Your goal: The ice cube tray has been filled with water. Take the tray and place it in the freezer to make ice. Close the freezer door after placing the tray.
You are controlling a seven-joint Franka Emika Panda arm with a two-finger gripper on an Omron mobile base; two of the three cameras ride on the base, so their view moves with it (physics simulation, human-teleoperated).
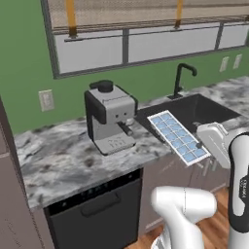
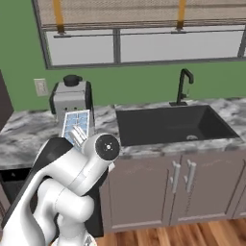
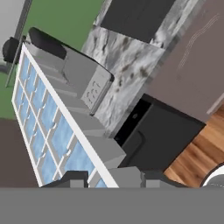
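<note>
The ice cube tray (image 1: 177, 137) is a thin white tray with a grid of pale blue water cells. It hangs tilted in the air over the counter's front edge, between the coffee machine and the sink. My gripper (image 1: 199, 145) is shut on its near short end. In the right base view the tray (image 2: 77, 124) rises just above my gripper and wrist. The hand view looks along the tray (image 3: 43, 127), and my gripper (image 3: 109, 179) clamps its lower end there. The freezer and the freezer door are out of view.
A grey coffee machine (image 1: 111, 116) stands on the marble counter (image 1: 53, 160) just left of the tray. The black sink (image 2: 173, 125) with its faucet (image 2: 184, 84) lies to the right. A black dishwasher (image 1: 97, 209) sits below the counter, and a wood floor (image 2: 182, 235) lies in front.
</note>
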